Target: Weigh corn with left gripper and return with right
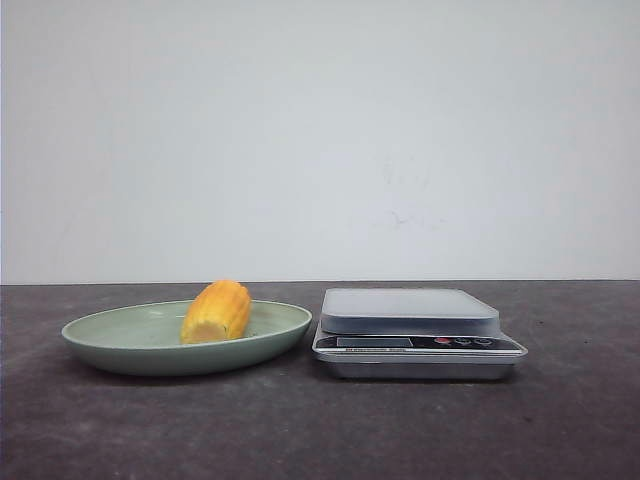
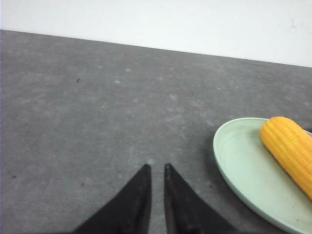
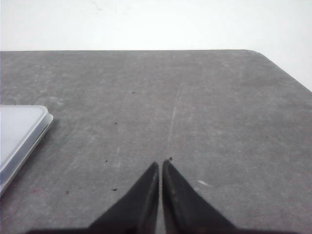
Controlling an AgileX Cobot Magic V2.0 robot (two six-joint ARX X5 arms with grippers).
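The corn [image 1: 217, 312], a stubby yellow-orange cob, lies on a pale green plate [image 1: 110, 345] at the left of the dark table. Just right of the plate stands a silver kitchen scale [image 1: 410, 310] with nothing on its platform. In the left wrist view the corn [image 2: 290, 148] and the plate [image 2: 239, 165] sit off to one side of my left gripper [image 2: 156, 167], which hangs over bare table, its black fingers nearly together and holding nothing. My right gripper [image 3: 160, 163] is shut and holds nothing, over bare table beside the scale [image 3: 19, 131]. Neither gripper shows in the front view.
A white wall runs behind the table. The table's far right corner [image 3: 253, 52] is rounded and shows in the right wrist view. The grey tabletop [image 1: 320, 430] stretches in front of the plate and the scale.
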